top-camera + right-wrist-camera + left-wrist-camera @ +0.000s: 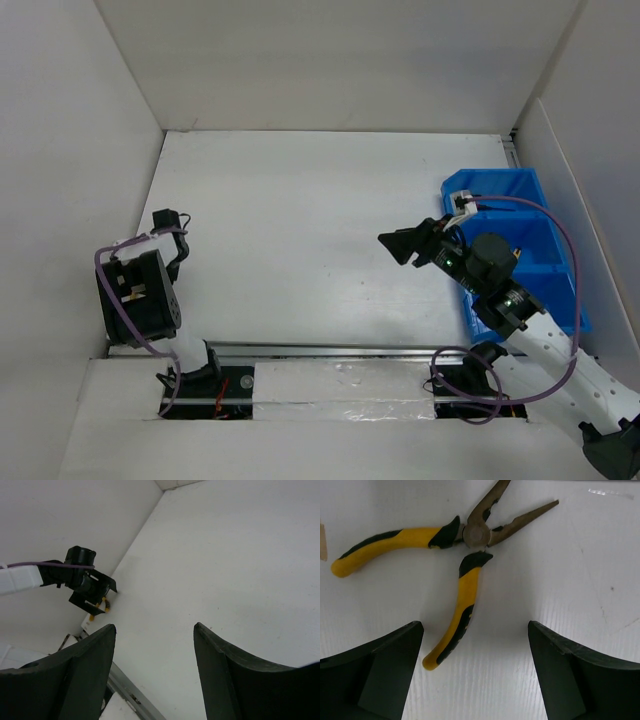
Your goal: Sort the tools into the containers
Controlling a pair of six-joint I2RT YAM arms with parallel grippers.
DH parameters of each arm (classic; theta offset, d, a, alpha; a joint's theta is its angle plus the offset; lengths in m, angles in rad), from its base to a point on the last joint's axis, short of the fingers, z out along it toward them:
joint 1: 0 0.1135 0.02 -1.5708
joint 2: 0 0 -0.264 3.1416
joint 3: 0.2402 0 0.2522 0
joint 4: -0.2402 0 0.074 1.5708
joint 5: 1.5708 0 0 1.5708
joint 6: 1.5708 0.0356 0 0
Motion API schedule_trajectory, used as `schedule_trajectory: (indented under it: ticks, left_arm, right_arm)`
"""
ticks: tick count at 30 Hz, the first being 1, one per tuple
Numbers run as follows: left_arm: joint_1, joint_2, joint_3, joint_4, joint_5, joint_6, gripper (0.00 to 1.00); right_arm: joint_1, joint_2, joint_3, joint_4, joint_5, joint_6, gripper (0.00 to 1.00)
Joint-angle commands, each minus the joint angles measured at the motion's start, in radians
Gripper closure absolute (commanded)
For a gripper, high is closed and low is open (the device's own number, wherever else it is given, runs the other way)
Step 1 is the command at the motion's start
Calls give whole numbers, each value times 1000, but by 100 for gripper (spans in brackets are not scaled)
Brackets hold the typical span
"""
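Observation:
One pair of yellow-handled pliers [465,555] lies on the white table with its handles and its long nose spread wide. My left gripper [475,627] is open and hovers just above it, with the lower handle's end near the left finger [380,670]. In the top view the left gripper [170,240] points down at the table's left edge and hides the pliers. My right gripper [396,245] is open and empty above the table, left of the blue bin [530,200]. It is also open in its own view [154,626]. Part of another yellow tool shows in the blue bin.
White walls close in the table on the left, back and right. The right arm lies over the blue bin's near left side and hides part of its inside. In the right wrist view the left gripper [87,587] stands by the left wall, yellow handle tips below it.

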Motion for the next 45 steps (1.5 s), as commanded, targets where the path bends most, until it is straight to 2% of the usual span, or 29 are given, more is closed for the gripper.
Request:
schedule_trajectory:
  ticks: [1,5,9,12,17,18,20,24,27,32,34,38,41,43,45]
  left_arm:
    - [22,35,61,-67,-35,-43,17]
    - [33,98,102,-78,-27,-25,22]
    - [33,132,121,-72,-29,1,45]
    - [42,141,119,-61,-30,19,55]
    - [42,170,80,-35,-57,-2,58]
    - [42,185,88,-17,-60,18,65]
    - [42,219,125,-69,-75,9,64]
    - [31,203,107,-41,-70,30,88]
    - [31,186,95,-20,-63,44,100]
    - [-22,152,79,-29,-107,38,100]
    - [-32,123,56,14,-109,76,100]
    - [-119,17,18,54,-142,124,100]
    - [-242,-43,19,77,-178,203,100]
    - [-332,-54,45,22,-224,178,100]
    - [-364,-66,68,20,-181,191,100]
  right_arm:
    - [-9,-5,-6,55,-27,4,31]
    - [-18,-8,-8,55,-32,5,31]
    - [-18,-15,-12,61,-38,8,31]
    - [-29,-20,-11,55,-37,7,31]
    - [-50,-31,-14,46,-47,7,31]
    - [-59,-32,-12,47,-52,7,31]
    - [-60,-35,-15,47,-60,8,31]
    - [-69,-34,-15,50,-61,8,31]
    - [-69,-34,-14,47,-56,8,31]
    - [-69,-34,-15,47,-46,7,31]
    - [-69,-34,-11,46,-44,7,31]
    - [-69,-26,-4,47,-38,8,31]
    - [-69,-15,-1,50,-33,5,31]
    - [-69,-5,3,49,-33,4,31]
    - [-69,6,11,49,-35,2,31]
